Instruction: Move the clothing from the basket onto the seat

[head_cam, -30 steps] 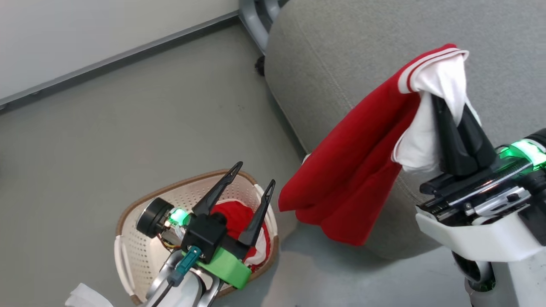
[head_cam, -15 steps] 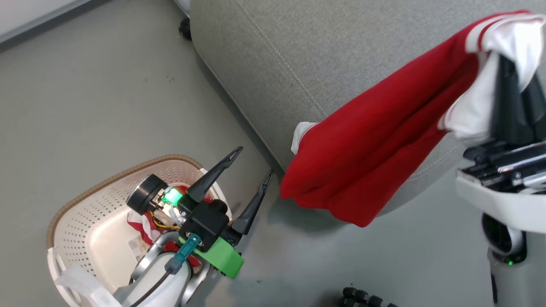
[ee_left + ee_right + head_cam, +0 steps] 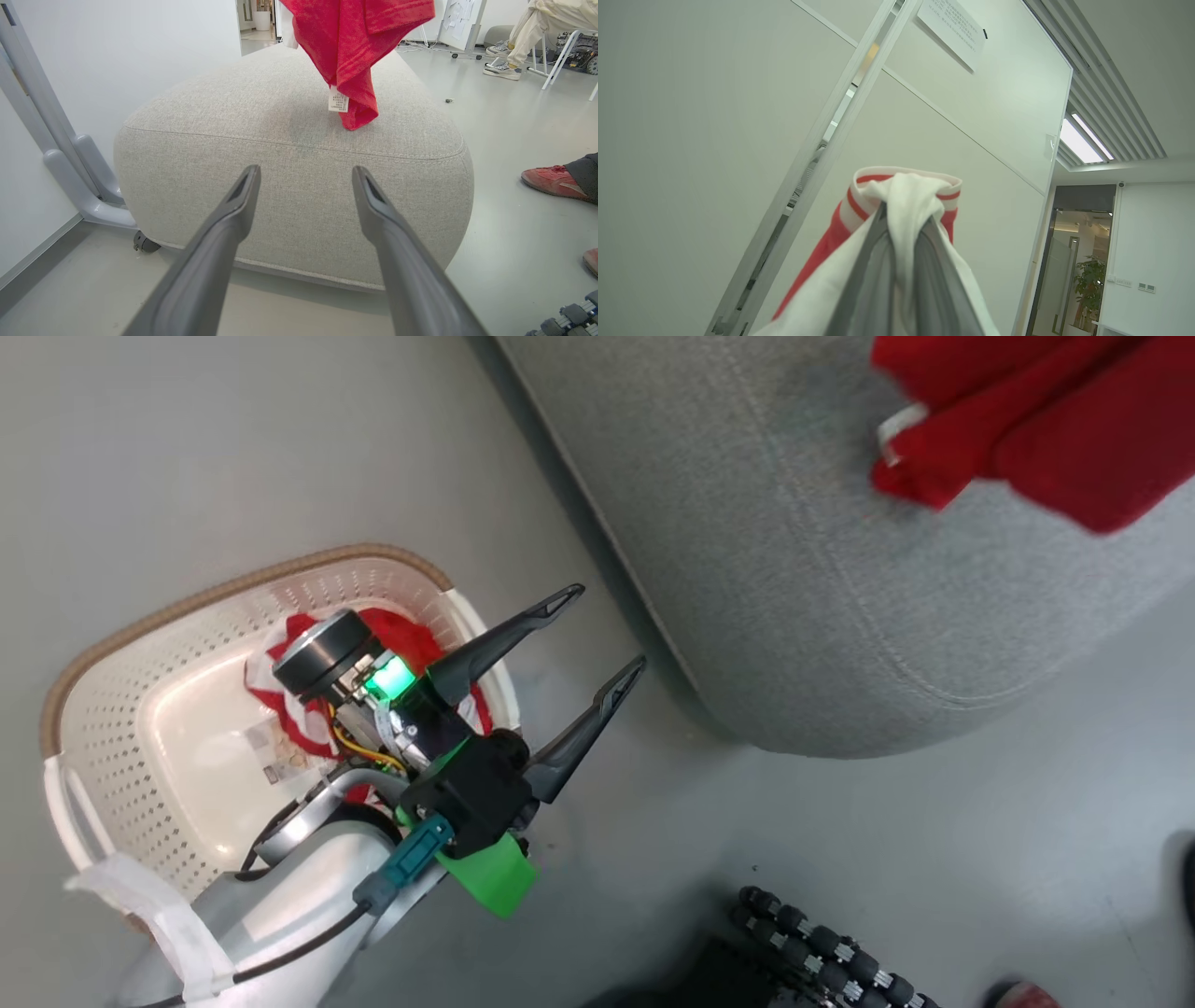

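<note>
1. Carried the red garment (image 3: 1055,420) from off the side of the seat (image 3: 794,569) a second before to well in over its top; brought the left gripper (image 3: 609,625) out past the rim of the basket (image 3: 187,607), away from above the basket's inside.
2. Kept the right gripper (image 3: 906,214) clenched on the red garment's white, red-striped band, with cloth bunched between and over its two fingers.
3. Let the rest of that garment drape down below the right gripper, lowest fold right at the seat's top; could not tell whether touching. Showed a small white tag (image 3: 338,99) beside that fold.
4. Held the left gripper spread wide and empty, fingers aimed at the seat's rounded front, with bare floor (image 3: 280,448) under the tips.
5. Left the second red garment (image 3: 401,630) back under the left gripper's wrist, crumpled against the basket wall nearest the seat, next to a label (image 3: 271,756) on the basket's bottom.
6. Caught a person's red shoe (image 3: 551,179) on the floor, off to the right of the left gripper's fingers, past the seat's corner.
</note>
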